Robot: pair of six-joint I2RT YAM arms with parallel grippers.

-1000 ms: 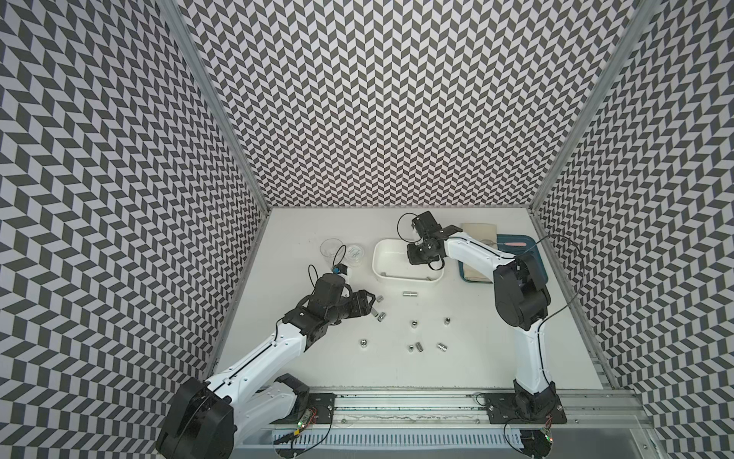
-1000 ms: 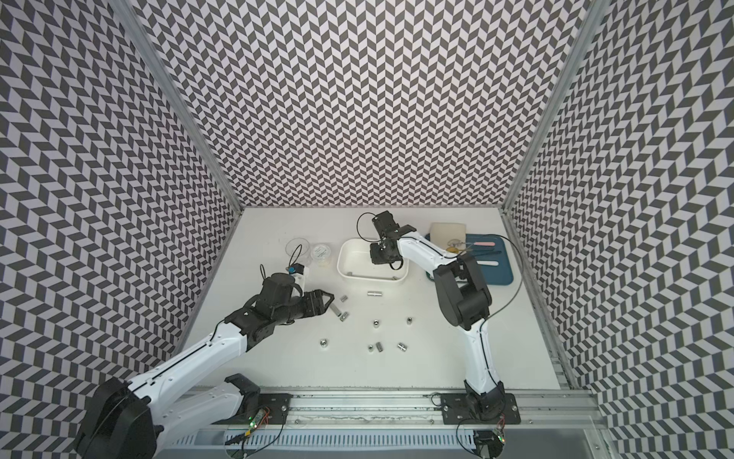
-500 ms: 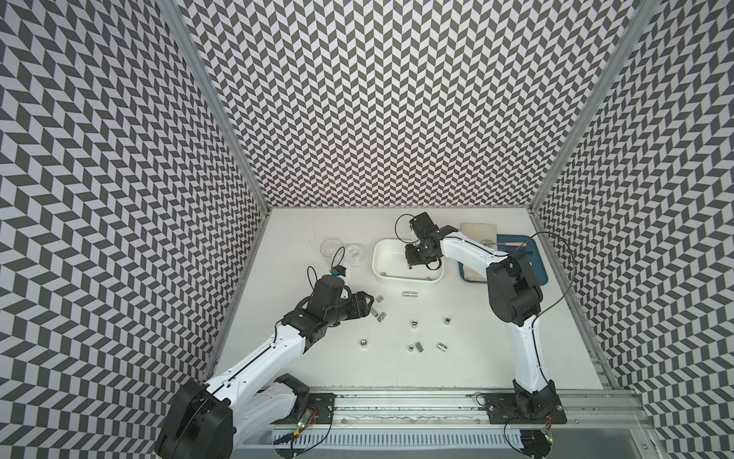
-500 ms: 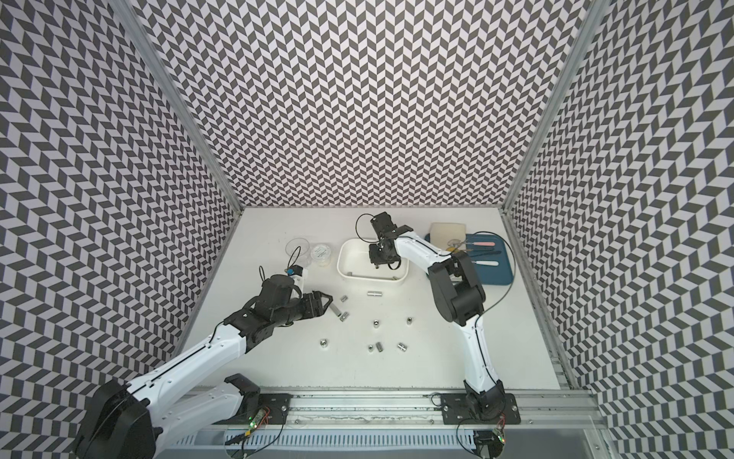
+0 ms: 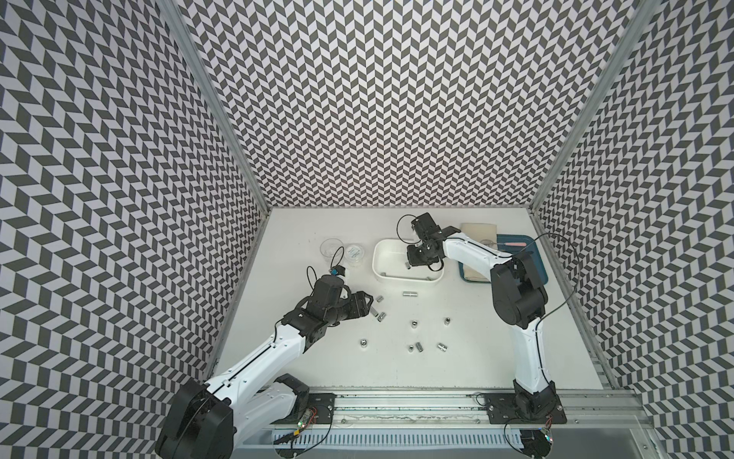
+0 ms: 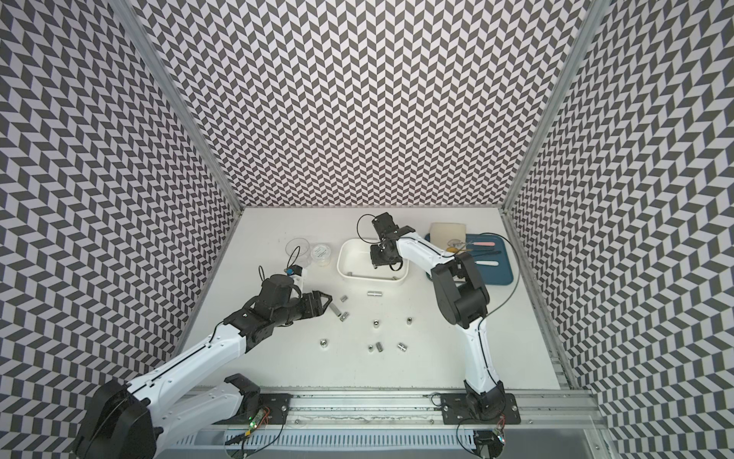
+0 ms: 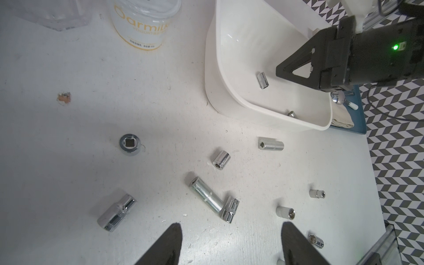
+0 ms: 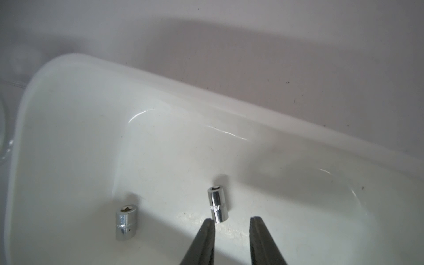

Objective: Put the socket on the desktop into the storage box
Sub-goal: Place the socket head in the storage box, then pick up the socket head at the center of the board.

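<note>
Socket (image 8: 218,207) sits on the floor of the storage box (image 8: 68,137), just ahead of my right gripper (image 8: 231,221) tips, not between them. The jaws are cracked slightly apart with nothing in the gap. Second socket (image 8: 126,226) sits off to one side of it in the box. My left gripper (image 7: 231,238) hangs wide open and empty over the desktop (image 7: 68,172), with loose sockets (image 7: 221,159) scattered just ahead of it.

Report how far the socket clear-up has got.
Done: a stubby socket and a slimmer socket lie in the storage box. In hand: nothing. The right gripper hangs open and empty over the box, and the left gripper is open above loose sockets. Left: about ten of these lie on the desktop.
</note>
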